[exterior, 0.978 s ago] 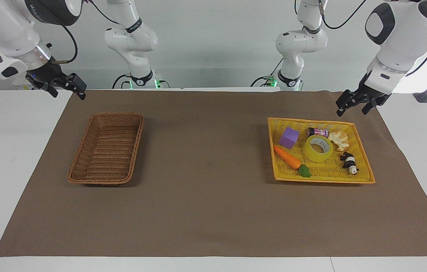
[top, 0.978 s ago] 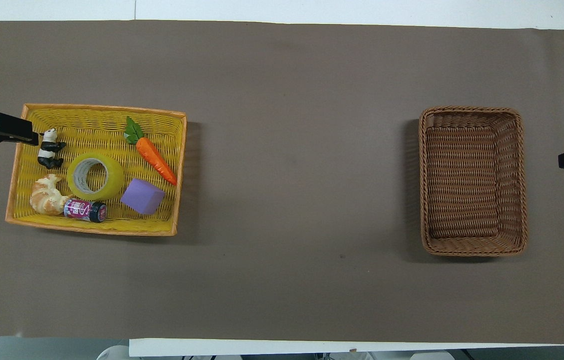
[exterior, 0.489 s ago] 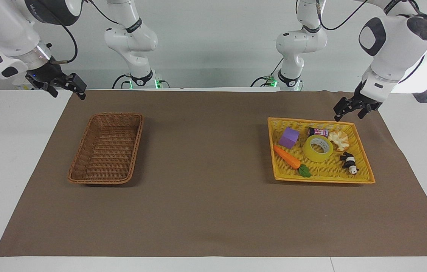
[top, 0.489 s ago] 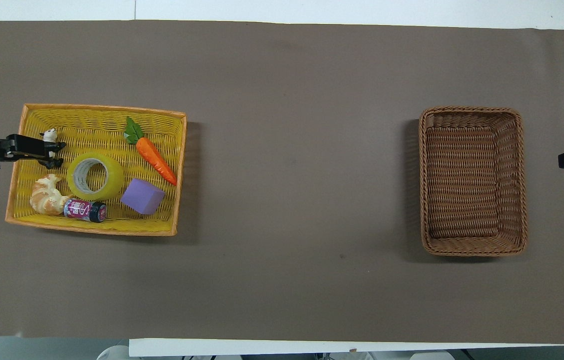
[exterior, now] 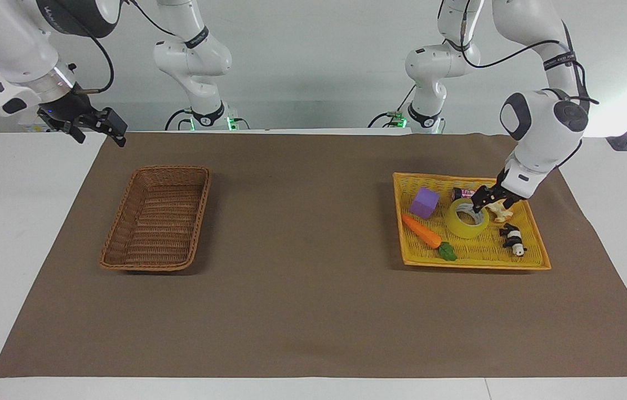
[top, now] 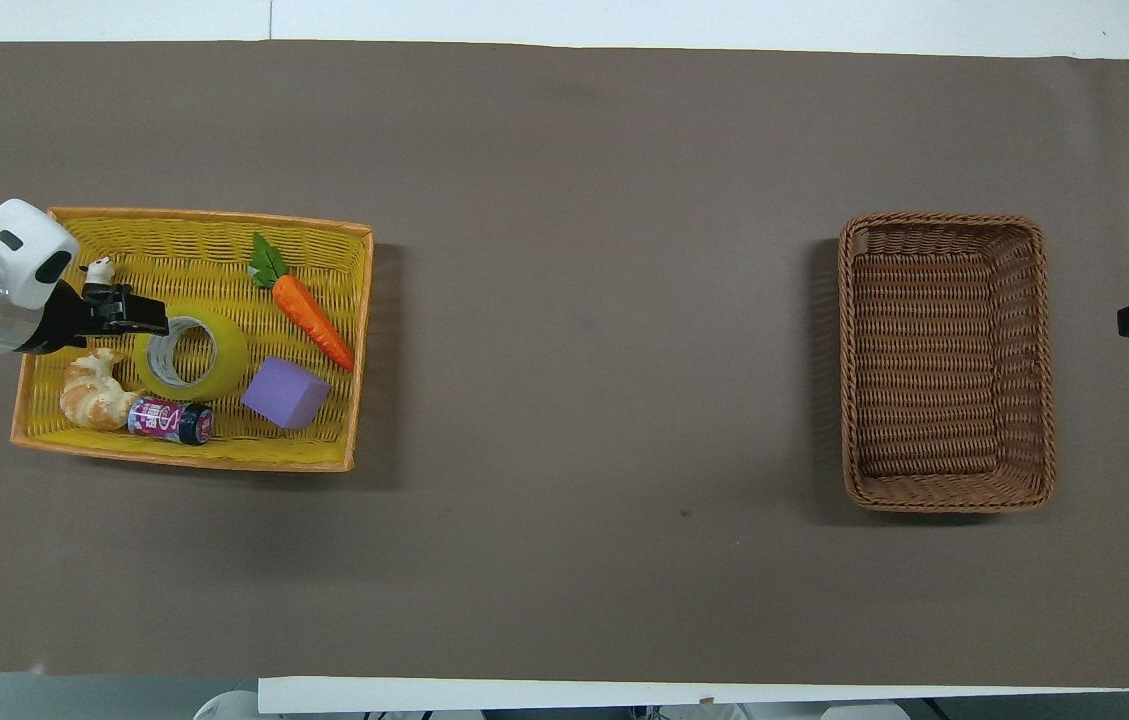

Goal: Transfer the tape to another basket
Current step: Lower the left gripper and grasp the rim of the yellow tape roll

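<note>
Left gripper (exterior: pixel 484 203) at tape (exterior: pixel 466 220) rim, fingers open; right gripper (exterior: pixel 103 126) waits

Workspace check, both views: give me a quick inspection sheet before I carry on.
Surface: brown mat over a white table.
Job's things: tape lies flat in the yellow basket; brown basket holds nothing.
Clutter: carrot, purple block, can, croissant, panda, all in the yellow basket.
Hands: left hand low over the tape's rim; right hand waits up by the brown basket's end.
Cables: black ones on both arms.
Surroundings: plain wall.
</note>
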`<state>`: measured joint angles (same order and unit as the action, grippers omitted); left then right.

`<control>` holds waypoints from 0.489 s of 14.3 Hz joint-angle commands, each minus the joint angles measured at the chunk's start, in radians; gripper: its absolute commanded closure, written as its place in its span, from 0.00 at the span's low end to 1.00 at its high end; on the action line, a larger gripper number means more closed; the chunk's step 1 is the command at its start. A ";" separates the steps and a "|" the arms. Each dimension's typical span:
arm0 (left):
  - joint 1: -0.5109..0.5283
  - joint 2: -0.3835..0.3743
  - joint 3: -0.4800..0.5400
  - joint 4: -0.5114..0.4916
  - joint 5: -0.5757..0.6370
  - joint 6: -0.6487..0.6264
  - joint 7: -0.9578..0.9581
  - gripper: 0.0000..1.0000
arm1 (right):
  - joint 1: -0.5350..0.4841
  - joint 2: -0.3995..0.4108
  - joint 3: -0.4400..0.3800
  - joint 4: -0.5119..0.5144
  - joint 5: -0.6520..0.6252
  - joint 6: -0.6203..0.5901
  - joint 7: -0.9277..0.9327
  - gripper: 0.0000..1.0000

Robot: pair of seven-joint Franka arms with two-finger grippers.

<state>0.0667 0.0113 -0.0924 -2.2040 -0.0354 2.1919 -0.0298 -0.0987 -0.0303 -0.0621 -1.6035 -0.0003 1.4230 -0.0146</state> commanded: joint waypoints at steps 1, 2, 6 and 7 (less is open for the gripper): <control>0.008 -0.019 0.000 -0.040 0.008 0.028 0.030 0.02 | 0.001 -0.025 -0.001 -0.029 -0.007 0.007 -0.011 0.00; 0.008 -0.013 0.000 -0.039 0.008 0.040 0.028 0.03 | 0.001 -0.025 -0.001 -0.029 -0.007 0.007 -0.011 0.00; 0.044 0.013 0.000 -0.049 0.008 0.074 0.031 0.09 | 0.001 -0.025 -0.001 -0.029 -0.007 0.007 -0.011 0.00; 0.041 0.013 0.000 -0.063 0.008 0.075 0.030 0.10 | 0.001 -0.025 -0.001 -0.029 -0.007 0.007 -0.011 0.00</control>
<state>0.1002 0.0249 -0.0909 -2.2350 -0.0354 2.2324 -0.0138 -0.0987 -0.0303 -0.0621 -1.6035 -0.0003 1.4230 -0.0146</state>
